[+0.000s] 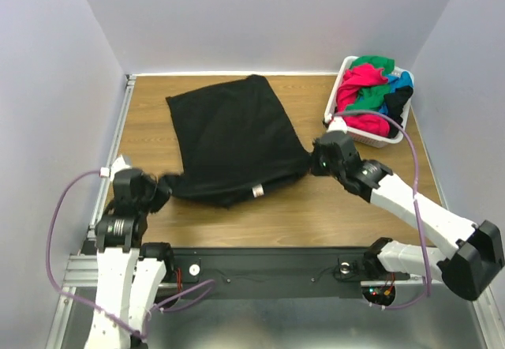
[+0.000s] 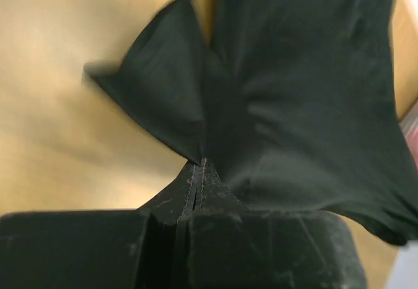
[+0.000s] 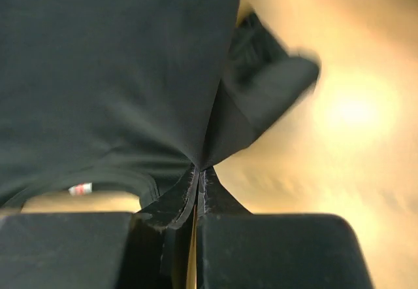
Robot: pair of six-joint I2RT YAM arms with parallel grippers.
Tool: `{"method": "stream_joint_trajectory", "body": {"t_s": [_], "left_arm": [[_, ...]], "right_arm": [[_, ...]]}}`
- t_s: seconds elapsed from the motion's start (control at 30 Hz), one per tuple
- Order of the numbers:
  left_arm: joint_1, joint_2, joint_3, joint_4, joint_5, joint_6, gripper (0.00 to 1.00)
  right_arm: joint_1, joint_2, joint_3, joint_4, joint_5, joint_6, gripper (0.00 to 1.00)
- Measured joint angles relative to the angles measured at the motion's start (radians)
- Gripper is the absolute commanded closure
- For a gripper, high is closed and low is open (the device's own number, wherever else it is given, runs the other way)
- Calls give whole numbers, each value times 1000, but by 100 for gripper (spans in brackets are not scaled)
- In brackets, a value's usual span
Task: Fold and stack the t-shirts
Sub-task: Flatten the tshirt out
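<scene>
A black t-shirt (image 1: pixel 229 136) lies spread on the wooden table, its small white neck label (image 1: pixel 257 192) at the near edge. My left gripper (image 1: pixel 162 187) is shut on the shirt's near left corner, the cloth (image 2: pixel 307 86) pinched at the fingertips (image 2: pixel 200 165). On the shirt's near right side my right gripper (image 1: pixel 313 162) is shut on the fabric (image 3: pixel 117 60), with the label (image 3: pixel 80 189) showing below the collar. More t-shirts, pink-red (image 1: pixel 359 96), green (image 1: pixel 375 63), blue and black, are heaped in a white basket (image 1: pixel 371 136).
The basket stands at the back right corner against the wall. Bare wood (image 1: pixel 316 207) lies between the shirt and the arm bases. A metal rail (image 1: pixel 118 128) runs along the table's left edge. Purple cables loop beside both arms.
</scene>
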Motion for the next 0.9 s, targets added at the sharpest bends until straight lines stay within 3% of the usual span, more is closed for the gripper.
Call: {"method": "stream_joint_trajectory", "body": {"t_s": [0.2,0.67,0.9], "left_arm": [[0,-248,-24,-140,104,-35,100],[0,-183,-25,-140,143,-39,100],[0,-163,-63,-60,166,-62,100]], "right_arm": [[-1,-137,-156,-90,0,87,100],[-1,-181,-241,-182,-14,187,100],[-1,-122,-170,-240,-3,183,100]]}}
